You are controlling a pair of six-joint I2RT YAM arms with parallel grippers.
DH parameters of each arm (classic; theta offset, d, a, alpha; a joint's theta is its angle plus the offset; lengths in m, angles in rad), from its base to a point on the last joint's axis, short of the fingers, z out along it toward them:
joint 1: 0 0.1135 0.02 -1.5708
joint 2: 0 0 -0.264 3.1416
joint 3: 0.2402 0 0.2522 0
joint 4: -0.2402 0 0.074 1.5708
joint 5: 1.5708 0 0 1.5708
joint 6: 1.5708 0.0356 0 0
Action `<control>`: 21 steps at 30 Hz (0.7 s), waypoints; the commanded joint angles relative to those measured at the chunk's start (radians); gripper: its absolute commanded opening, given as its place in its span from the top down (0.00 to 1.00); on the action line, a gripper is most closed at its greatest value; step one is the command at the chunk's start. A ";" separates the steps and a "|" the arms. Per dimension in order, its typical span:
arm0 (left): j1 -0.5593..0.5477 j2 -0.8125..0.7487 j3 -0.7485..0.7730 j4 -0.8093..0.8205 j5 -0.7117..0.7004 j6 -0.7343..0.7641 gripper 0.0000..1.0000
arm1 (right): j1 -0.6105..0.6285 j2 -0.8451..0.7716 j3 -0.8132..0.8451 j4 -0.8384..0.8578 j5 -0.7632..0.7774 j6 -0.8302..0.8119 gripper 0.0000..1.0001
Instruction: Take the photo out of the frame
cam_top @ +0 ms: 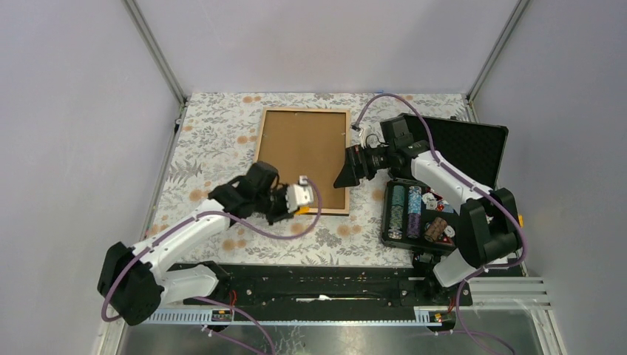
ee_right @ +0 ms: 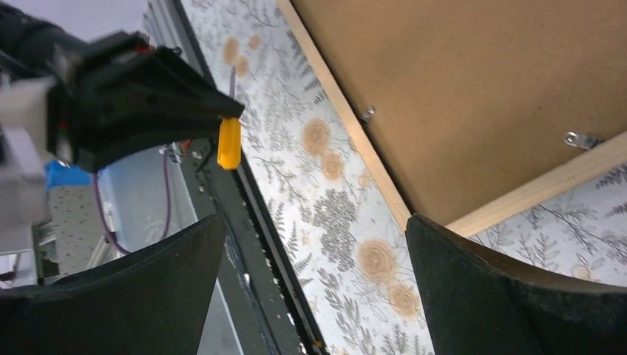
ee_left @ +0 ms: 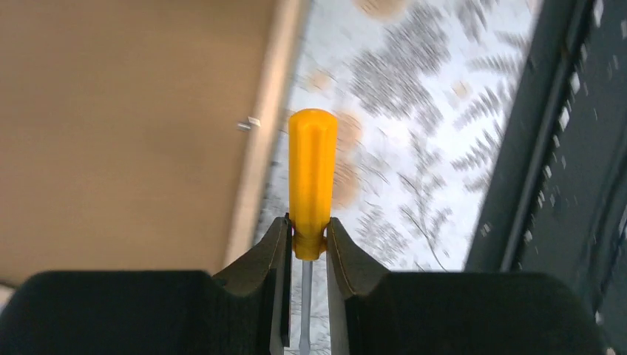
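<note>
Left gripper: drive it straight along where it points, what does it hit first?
Probably the floral tablecloth, just beside the light wood edge of the frame. The left gripper grips a yellow-handled screwdriver whose handle sticks out ahead, so the handle would land first. Depth is unclear.

The top external camera looks steeply down from above and behind the arm bases. It takes in the whole floral table (cam_top: pixel 214 140), with the frame (cam_top: pixel 304 155) back-up at upper centre. The left wrist camera sits close over its own fingers (ee_left: pixel 262 259), the frame's wood edge at left. The right wrist camera looks low between its fingers (ee_right: pixel 503 296) toward the left gripper (ee_right: pixel 222 111), upper left. Both wrist views share the yellow-handled screwdriver (ee_left: pixel 312 177) and that edge.
</note>
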 commanded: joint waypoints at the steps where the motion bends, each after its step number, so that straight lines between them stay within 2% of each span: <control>1: 0.078 -0.059 0.094 0.153 0.064 -0.198 1.00 | 0.019 -0.040 0.031 0.111 -0.099 0.138 0.00; 5: 0.082 -0.050 0.149 0.192 0.077 -0.295 1.00 | 0.100 -0.010 0.050 0.116 -0.121 0.166 0.01; 14: 0.082 -0.037 0.165 0.199 0.119 -0.305 1.00 | 0.209 0.031 0.075 0.115 -0.109 0.162 0.07; 19: 0.081 -0.028 0.179 0.200 0.157 -0.326 1.00 | 0.248 0.069 0.111 0.122 -0.065 0.171 0.16; 21: 0.078 -0.026 0.181 0.201 0.168 -0.332 1.00 | 0.250 0.084 0.125 0.135 -0.058 0.190 0.25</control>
